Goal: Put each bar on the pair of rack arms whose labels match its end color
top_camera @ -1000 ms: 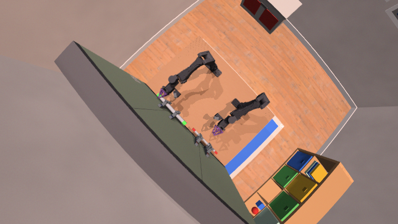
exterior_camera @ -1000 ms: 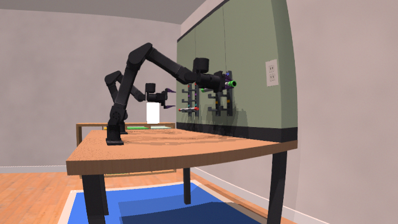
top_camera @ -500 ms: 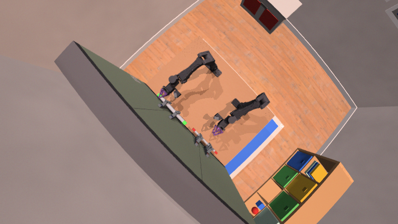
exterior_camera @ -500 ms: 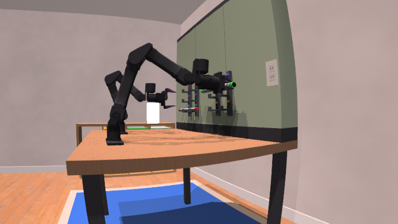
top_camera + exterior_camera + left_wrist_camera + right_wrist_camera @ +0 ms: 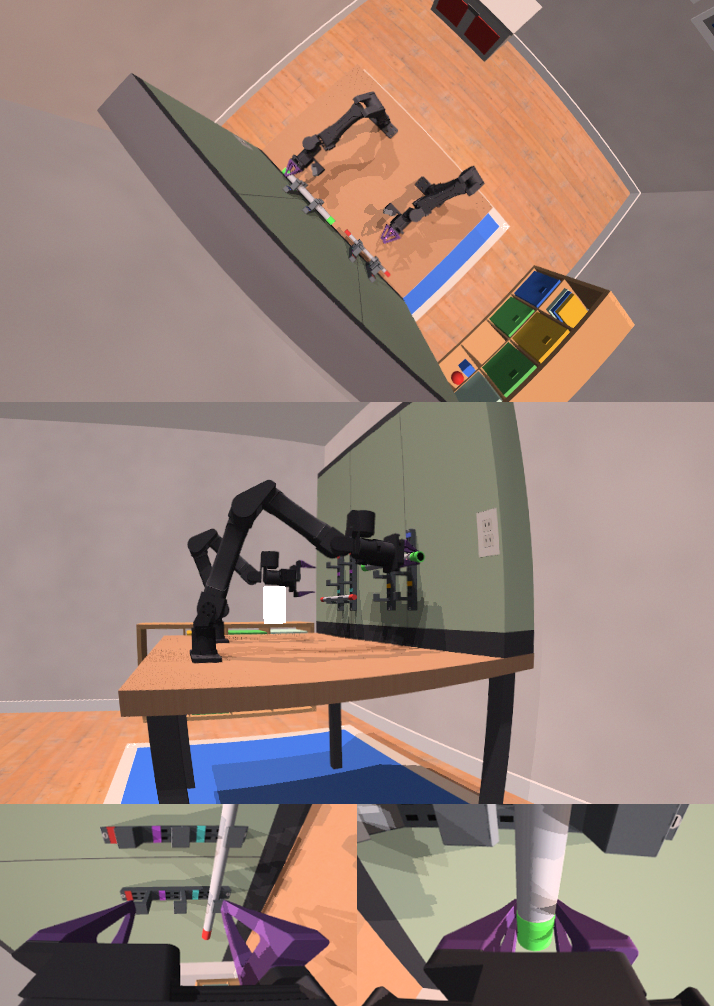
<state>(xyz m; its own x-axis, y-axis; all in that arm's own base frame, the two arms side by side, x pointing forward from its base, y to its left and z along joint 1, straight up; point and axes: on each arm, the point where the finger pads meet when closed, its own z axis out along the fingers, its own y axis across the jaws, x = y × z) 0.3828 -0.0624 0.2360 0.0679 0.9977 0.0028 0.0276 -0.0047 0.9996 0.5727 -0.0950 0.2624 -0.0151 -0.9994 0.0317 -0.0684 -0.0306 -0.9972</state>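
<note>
Right tool gripping green-ended bar, left tool standing wide

The right tool (image 5: 286, 173) (image 5: 412, 552) (image 5: 535, 904) is holding the green-ended bar (image 5: 306, 195) (image 5: 417, 556) (image 5: 542, 863) near one end, at the right rack's (image 5: 314, 206) (image 5: 411, 594) (image 5: 467, 822) top arms. The left tool (image 5: 386, 235) (image 5: 314, 579) (image 5: 178, 905) is hovering open. The red-ended bar (image 5: 367, 253) (image 5: 338, 598) (image 5: 218, 872) is lying across the left rack's (image 5: 374, 268) (image 5: 340, 579) (image 5: 146, 892) lowest, teal-labeled arms.

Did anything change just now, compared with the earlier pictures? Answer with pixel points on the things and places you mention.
The right hand (image 5: 287, 174) (image 5: 412, 556) (image 5: 535, 904) and the green-ended bar (image 5: 305, 193) (image 5: 416, 556) (image 5: 539, 867) in its grip have come down slightly. Nothing was newly grabbed or released. The open left hand (image 5: 390, 239) (image 5: 315, 579) (image 5: 178, 905) and the red-ended bar (image 5: 365, 254) (image 5: 338, 598) (image 5: 218, 867) show no visible change.
</note>
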